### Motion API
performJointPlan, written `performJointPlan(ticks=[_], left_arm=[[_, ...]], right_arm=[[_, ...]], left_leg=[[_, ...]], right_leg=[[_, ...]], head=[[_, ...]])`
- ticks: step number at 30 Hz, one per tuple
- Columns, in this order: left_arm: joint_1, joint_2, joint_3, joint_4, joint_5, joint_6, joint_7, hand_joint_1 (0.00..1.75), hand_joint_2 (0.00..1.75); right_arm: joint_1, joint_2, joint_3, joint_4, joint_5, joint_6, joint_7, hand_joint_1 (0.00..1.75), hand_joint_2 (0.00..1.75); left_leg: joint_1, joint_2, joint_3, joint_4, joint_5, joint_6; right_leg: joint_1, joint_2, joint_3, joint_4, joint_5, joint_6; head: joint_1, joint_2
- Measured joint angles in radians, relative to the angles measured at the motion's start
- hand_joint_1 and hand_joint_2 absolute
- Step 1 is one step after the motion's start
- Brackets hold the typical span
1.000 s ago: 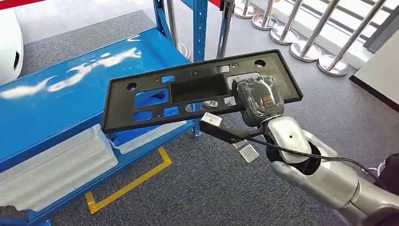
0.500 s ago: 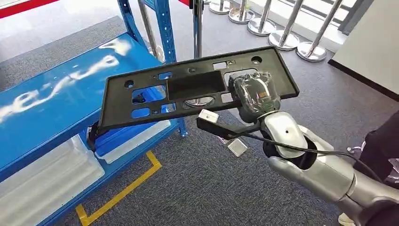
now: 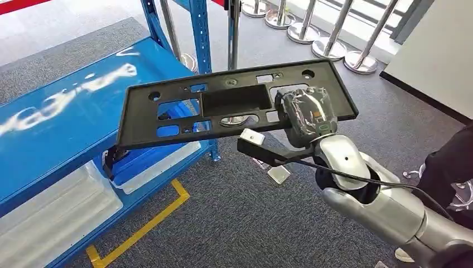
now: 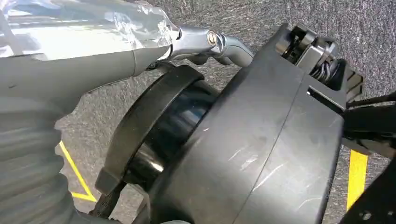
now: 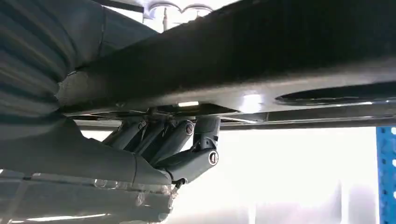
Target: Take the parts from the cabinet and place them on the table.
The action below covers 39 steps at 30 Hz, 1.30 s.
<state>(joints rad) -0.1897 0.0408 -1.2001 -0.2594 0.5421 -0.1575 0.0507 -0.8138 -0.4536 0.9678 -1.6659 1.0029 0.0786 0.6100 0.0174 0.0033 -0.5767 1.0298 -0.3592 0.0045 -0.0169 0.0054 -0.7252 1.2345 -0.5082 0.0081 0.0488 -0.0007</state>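
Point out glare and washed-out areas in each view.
Head view: white glare streaks the blue shelf; the black panel in the right hand is evenly lit. Right wrist view: the background behind the fingers is blown out white, and the panel's underside is dark. Left wrist view: shiny wrap on the left hand reflects light.

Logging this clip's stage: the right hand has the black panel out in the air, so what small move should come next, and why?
Probably keep carrying it away from the cabinet toward the table, held level. The right hand grips the black panel at one end, so most of it sticks out unsupported, its far end above the blue shelf. The white surface at right may be the table, but that is uncertain.
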Motion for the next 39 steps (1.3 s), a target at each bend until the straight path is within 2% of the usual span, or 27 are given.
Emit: performJointPlan(ticks=[1, 2, 3, 7, 8, 10, 11, 12, 13, 15, 17, 18, 21, 22, 23, 24, 25, 27, 28, 29, 31, 32, 33, 34, 37, 38, 39], left_arm=[[0.0, 0.0, 0.0, 0.0, -0.001, 0.0, 0.0, 0.0, 1.75], [0.0, 0.0, 0.0, 0.0, -0.002, 0.0, 0.0, 0.0, 1.75], [0.001, 0.0, 0.0, 0.0, -0.004, 0.0, 0.0, 0.0, 1.75], [0.001, 0.0, 0.0, 0.0, -0.006, 0.0, 0.0, 0.0, 1.75], [-0.001, 0.0, 0.0, 0.0, -0.006, 0.0, 0.0, 0.0, 1.75], [0.0, 0.0, 0.0, 0.0, -0.007, 0.0, 0.0, 0.0, 1.75], [-0.001, 0.0, 0.0, 0.0, -0.007, 0.0, 0.0, 0.0, 1.75], [-0.002, 0.0, 0.001, 0.0, -0.006, -0.002, 0.0, 0.0, 1.75], [-0.003, 0.0, 0.002, 0.0, -0.006, -0.003, 0.0, 0.0, 1.75], [-0.003, 0.0, 0.003, 0.0, -0.007, -0.003, 0.0, 0.0, 1.75], [-0.001, 0.0, 0.003, 0.0, -0.008, -0.003, 0.0, 0.0, 1.75], [0.003, 0.001, 0.003, 0.0, -0.008, -0.003, 0.0, 0.0, 1.75], [0.001, 0.001, 0.003, 0.0, -0.009, -0.004, 0.0, 0.0, 1.75], [0.001, 0.001, 0.003, 0.0, -0.008, -0.004, 0.0, 0.0, 1.75], [0.0, -0.003, 0.003, 0.0, -0.009, -0.005, 0.0, 0.0, 1.75], [-0.001, -0.003, 0.003, 0.0, -0.01, -0.005, 0.0, 0.0, 1.75], [0.001, -0.003, 0.003, 0.0, -0.011, -0.005, 0.0, 0.0, 1.75], [0.002, -0.003, 0.003, 0.0, -0.01, -0.005, 0.0, 0.0, 1.75], [0.002, -0.003, 0.003, 0.0, -0.011, -0.005, 0.001, 0.0, 1.75], [0.002, -0.003, 0.003, 0.0, -0.011, -0.005, 0.002, 0.0, 1.75], [0.0, -0.003, 0.004, 0.0, -0.014, -0.006, 0.003, 0.0, 1.75], [0.0, -0.003, 0.004, 0.0, -0.014, -0.006, 0.003, 0.0, 1.75], [0.0, -0.003, 0.004, 0.0, -0.015, -0.006, 0.003, 0.0, 1.75], [0.0, -0.003, 0.003, 0.0, -0.016, -0.006, 0.003, 0.0, 1.75], [-0.001, -0.003, 0.004, 0.0, -0.016, -0.006, 0.003, 0.0, 1.75], [-0.002, -0.003, 0.004, 0.0, -0.016, -0.007, 0.003, 0.0, 1.75], [-0.002, -0.003, 0.003, 0.0, -0.016, -0.007, 0.003, 0.0, 1.75]], right_arm=[[-0.001, 0.0, 0.0, 0.0, 0.0, -0.002, 0.0, 1.75, 1.75], [-0.002, 0.0, 0.0, 0.0, 0.002, -0.003, 0.0, 1.75, 1.75], [-0.004, 0.0, 0.0, 0.0, 0.002, -0.003, 0.0, 1.75, 1.75], [-0.007, -0.001, 0.001, 0.001, 0.0, 0.001, 0.0, 1.75, 1.75], [-0.007, -0.002, 0.001, 0.001, 0.0, 0.002, 0.0, 1.75, 1.75], [-0.011, -0.002, 0.002, 0.001, 0.0, 0.002, 0.0, 1.75, 1.75], [-0.011, -0.002, 0.003, 0.001, 0.0, 0.002, 0.0, 1.75, 1.75], [-0.01, -0.002, 0.006, 0.001, -0.001, 0.002, 0.0, 1.75, 1.75], [-0.01, -0.002, 0.006, 0.001, -0.002, 0.003, 0.0, 1.75, 1.75], [-0.009, -0.002, 0.008, 0.001, -0.002, 0.003, 0.0, 1.75, 1.75], [-0.01, -0.002, 0.008, 0.001, -0.002, 0.003, 0.0, 1.75, 1.75], [-0.011, -0.002, 0.008, 0.001, -0.002, 0.003, 0.001, 1.75, 1.75], [-0.009, -0.003, 0.008, 0.001, -0.003, 0.003, 0.001, 1.75, 1.75], [-0.01, -0.004, 0.008, 0.001, -0.003, 0.003, 0.002, 1.75, 1.75], [-0.009, -0.008, 0.007, 0.001, -0.004, 0.003, 0.004, 1.75, 1.75], [-0.012, -0.008, 0.007, 0.001, -0.006, 0.003, 0.005, 1.75, 1.75], [-0.014, -0.008, 0.007, 0.001, -0.006, 0.003, 0.007, 1.75, 1.75], [-0.011, -0.008, 0.007, 0.001, -0.01, 0.003, 0.011, 1.75, 1.75], [-0.01, -0.009, 0.008, 0.001, -0.01, 0.005, 0.012, 1.75, 1.75], [-0.009, -0.009, 0.009, 0.001, -0.012, 0.008, 0.014, 1.75, 1.75], [-0.01, -0.011, 0.009, 0.001, -0.018, 0.014, 0.018, 1.75, 1.75], [-0.011, -0.011, 0.009, 0.001, -0.019, 0.017, 0.019, 1.75, 1.75], [-0.012, -0.011, 0.008, 0.001, -0.019, 0.018, 0.021, 1.75, 1.75], [-0.013, -0.011, 0.008, 0.001, -0.019, 0.019, 0.021, 1.75, 1.75], [-0.013, -0.014, 0.008, 0.001, -0.021, 0.021, 0.025, 1.75, 1.75], [-0.013, -0.014, 0.008, 0.001, -0.022, 0.022, 0.027, 1.75, 1.75], [-0.015, -0.015, 0.008, 0.001, -0.024, 0.023, 0.028, 1.75, 1.75]], left_leg=[[0.0, 0.004, 0.002, 0.001, -0.003, -0.003], [-0.001, 0.007, 0.004, 0.002, -0.007, -0.008], [-0.009, 0.011, 0.002, 0.004, -0.009, -0.013], [-0.011, 0.04, 0.005, 0.005, -0.014, -0.031], [-0.004, 0.03, 0.003, 0.009, -0.031, -0.04], [-0.006, 0.014, -0.046, 0.125, -0.092, -0.043], [-0.006, 0.01, -0.085, 0.213, -0.13, -0.043], [-0.006, 0.008, -0.117, 0.283, -0.154, -0.043], [-0.008, 0.006, -0.132, 0.316, -0.156, -0.042], [-0.01, 0.002, -0.099, 0.244, -0.092, -0.034], [-0.01, -0.028, -0.024, 0.073, 0.001, -0.021], [-0.008, -0.065, -0.01, 0.044, -0.007, -0.014], [-0.012, -0.048, -0.003, 0.012, -0.014, -0.014], [-0.009, -0.039, -0.001, 0.003, -0.009, -0.007], [-0.001, -0.025, 0.012, -0.008, -0.002, -0.002], [-0.002, -0.02, 0.013, -0.012, 0.002, 0.003], [-0.003, -0.011, 0.012, -0.012, 0.002, 0.005], [-0.003, 0.007, 0.011, -0.011, 0.002, 0.005], [-0.003, 0.016, 0.011, -0.011, 0.002, 0.005], [-0.003, 0.026, 0.012, -0.01, 0.001, 0.003], [-0.002, 0.044, 0.014, -0.007, -0.004, -0.001], [-0.002, 0.052, 0.018, -0.005, -0.009, -0.005], [-0.007, 0.058, 0.018, -0.005, -0.012, -0.01], [-0.011, 0.063, 0.016, -0.001, -0.014, -0.015], [-0.013, 0.087, 0.024, -0.007, -0.015, -0.03], [-0.011, 0.088, 0.023, -0.003, -0.026, -0.037], [-0.007, 0.052, 0.021, 0.022, -0.046, -0.041]], right_leg=[[0.001, -0.01, 0.043, -0.091, 0.046, -0.004], [0.003, -0.035, 0.079, -0.173, 0.072, -0.008], [0.019, -0.062, 0.086, -0.185, 0.057, -0.012], [0.017, -0.028, 0.082, -0.2, 0.059, -0.034], [0.011, -0.024, 0.088, -0.207, 0.063, -0.041], [0.011, -0.01, 0.09, -0.211, 0.065, -0.053], [0.012, -0.002, 0.09, -0.211, 0.064, -0.054], [0.014, 0.006, 0.09, -0.21, 0.064, -0.055], [0.015, 0.016, 0.09, -0.209, 0.064, -0.055], [0.017, 0.037, 0.092, -0.207, 0.064, -0.055], [0.019, 0.06, 0.095, -0.204, 0.064, -0.055], [0.022, 0.067, 0.091, -0.204, 0.065, -0.051], [0.011, 0.092, 0.075, -0.202, 0.076, -0.034], [0.013, 0.103, 0.075, -0.204, 0.079, -0.026], [0.013, 0.08, 0.072, -0.195, 0.069, -0.023], [0.017, 0.043, 0.062, -0.17, 0.049, -0.016], [0.014, 0.021, 0.033, -0.106, 0.012, -0.011], [0.006, 0.006, -0.035, 0.042, -0.048, -0.001], [0.002, 0.003, -0.057, 0.089, -0.055, 0.002], [-0.001, 0.001, -0.054, 0.08, -0.038, 0.004], [-0.002, -0.013, 0.016, -0.058, 0.039, 0.004], [-0.001, -0.038, 0.068, -0.156, 0.082, 0.002], [0.009, -0.078, 0.09, -0.197, 0.063, -0.001], [0.015, -0.063, 0.087, -0.206, 0.07, -0.013], [0.019, -0.034, 0.08, -0.205, 0.07, -0.026], [0.006, -0.026, 0.088, -0.217, 0.076, -0.035], [0.007, -0.02, 0.09, -0.22, 0.078, -0.038]], head=[[0.005, 0.0], [0.012, 0.0], [0.015, 0.0], [0.008, 0.0], [0.011, 0.0], [-0.001, 0.0], [-0.01, 0.0], [-0.017, 0.0], [-0.021, 0.0], [-0.03, 0.0], [-0.038, 0.0], [-0.039, 0.0], [-0.04, 0.0], [-0.041, 0.0], [-0.044, 0.0], [-0.035, 0.0], [-0.025, 0.0], [-0.014, 0.0], [-0.007, 0.0], [-0.001, 0.0], [0.01, 0.0], [0.017, 0.0], [0.024, 0.0], [0.029, 0.0], [0.022, 0.0], [0.022, 0.0], [0.018, 0.0]])
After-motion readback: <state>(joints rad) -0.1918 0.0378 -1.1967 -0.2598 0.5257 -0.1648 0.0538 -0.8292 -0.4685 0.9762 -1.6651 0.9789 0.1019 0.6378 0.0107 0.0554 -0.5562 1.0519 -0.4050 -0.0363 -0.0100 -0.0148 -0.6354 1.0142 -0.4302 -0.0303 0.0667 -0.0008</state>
